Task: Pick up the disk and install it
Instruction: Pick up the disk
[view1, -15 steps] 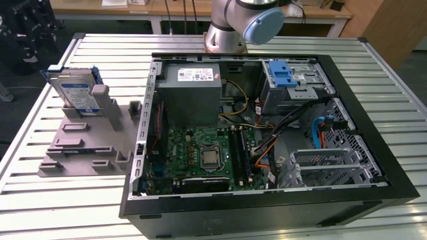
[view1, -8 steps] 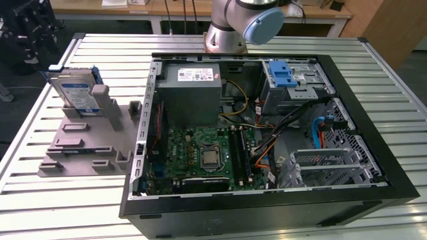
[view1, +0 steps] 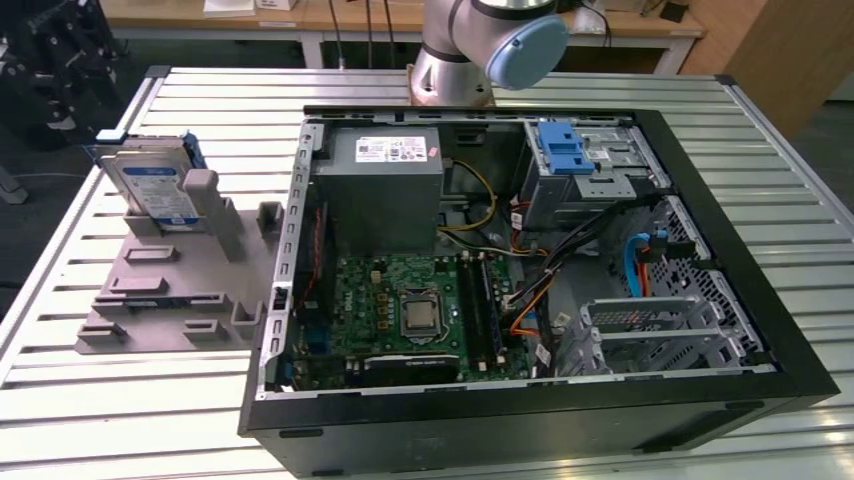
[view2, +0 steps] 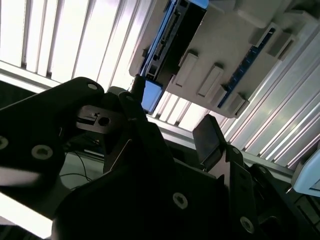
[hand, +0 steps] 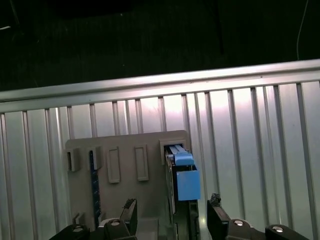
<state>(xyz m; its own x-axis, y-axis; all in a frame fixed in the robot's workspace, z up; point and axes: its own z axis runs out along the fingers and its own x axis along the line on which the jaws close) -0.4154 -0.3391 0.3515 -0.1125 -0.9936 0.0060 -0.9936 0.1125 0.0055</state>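
Observation:
The disk (view1: 150, 185) stands upright on its edge in a grey plastic holder (view1: 174, 290) on the slatted table, at the exterior view's left. It is a silver drive with a white-and-blue label in a blue carrier. In the first wrist view the disk (hand: 182, 175) shows edge-on in the holder (hand: 120, 165), and my gripper (hand: 172, 220) is above it, open. One finger (hand: 129, 215) sits to either side of the disk's line, neither touching it. In the second wrist view the disk (view2: 170, 40) shows past the dark gripper body.
An open black computer case (view1: 747, 300) lies at the exterior view's right. It holds a grey power supply (view1: 387, 190), a green motherboard (view1: 400, 310), a drive cage with a blue latch bracket (view1: 577, 150), loose cables and a lower metal cage (view1: 654, 330). The arm's base (view1: 481, 50) stands behind the case.

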